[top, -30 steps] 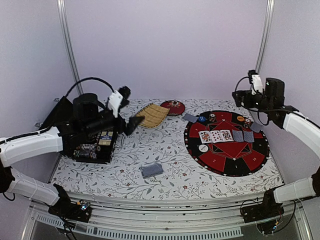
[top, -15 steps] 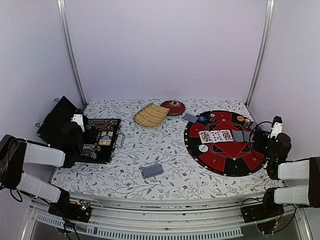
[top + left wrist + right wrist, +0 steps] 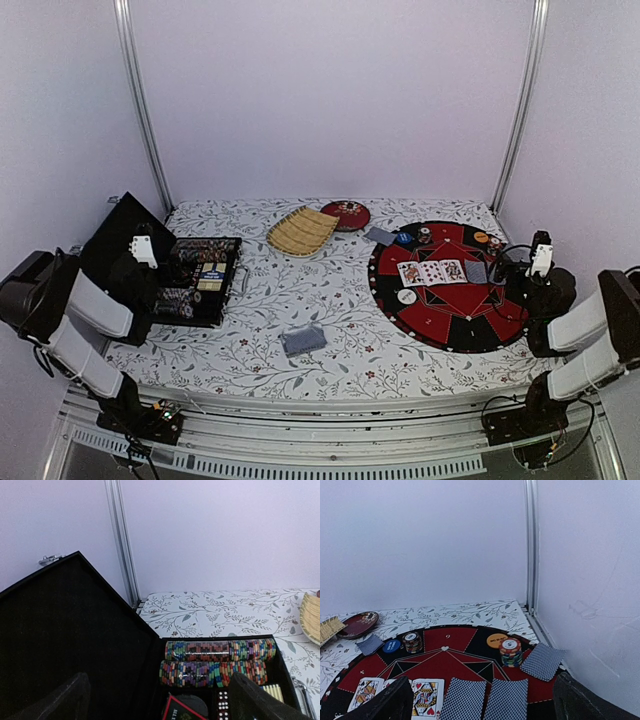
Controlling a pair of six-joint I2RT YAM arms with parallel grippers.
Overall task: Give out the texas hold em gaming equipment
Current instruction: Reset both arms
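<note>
Black case [image 3: 75,630]: chip rows [image 3: 220,651], perhaps dice [image 3: 223,710]

The flower-patterned table [image 3: 300,295] carries an open black case [image 3: 195,282] at its left edge, a woven tray [image 3: 302,231] and a red dish [image 3: 346,214] by the far edge, a round mat [image 3: 470,328] on the right and a card deck [image 3: 303,340] near the front edge.

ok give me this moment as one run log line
left gripper open, facing chip case | right gripper open, by mat | three cards face up | deck on table

Chip case [image 3: 196,282] left; card deck [image 3: 303,340] front-centre; cards [image 3: 432,271] on mat [image 3: 468,334] right.
</note>
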